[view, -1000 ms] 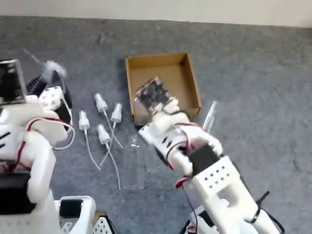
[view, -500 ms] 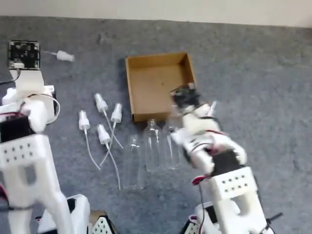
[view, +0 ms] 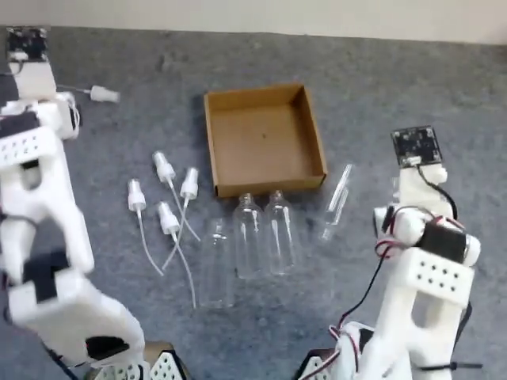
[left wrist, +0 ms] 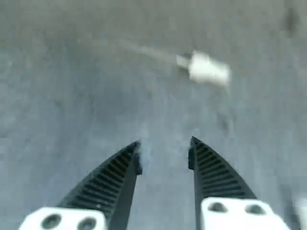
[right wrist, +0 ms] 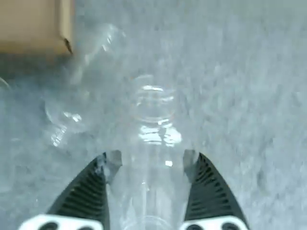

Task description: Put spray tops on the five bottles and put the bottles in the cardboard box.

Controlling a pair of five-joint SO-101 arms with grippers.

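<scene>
The cardboard box [view: 265,138] lies open at the table's middle. Three clear bottles [view: 247,236] without tops lie in a row in front of it, and one more bottle [view: 337,202] lies near its right corner. In the right wrist view, my right gripper [right wrist: 152,163] is shut on a further clear bottle [right wrist: 153,120], its open neck pointing away. Several white spray tops [view: 168,198] lie left of the box. A single spray top [left wrist: 208,72] lies ahead of my open left gripper [left wrist: 165,155], which holds nothing.
Grey carpet covers the table. The left arm [view: 32,150] stands tall along the left edge, and the right arm [view: 420,237] is at the right front. The lone spray top [view: 103,93] lies at the far left back.
The right arm has swung from over the box to the right side, uncovering the row of bottles. The left arm has lowered and stretched toward the far left corner.
</scene>
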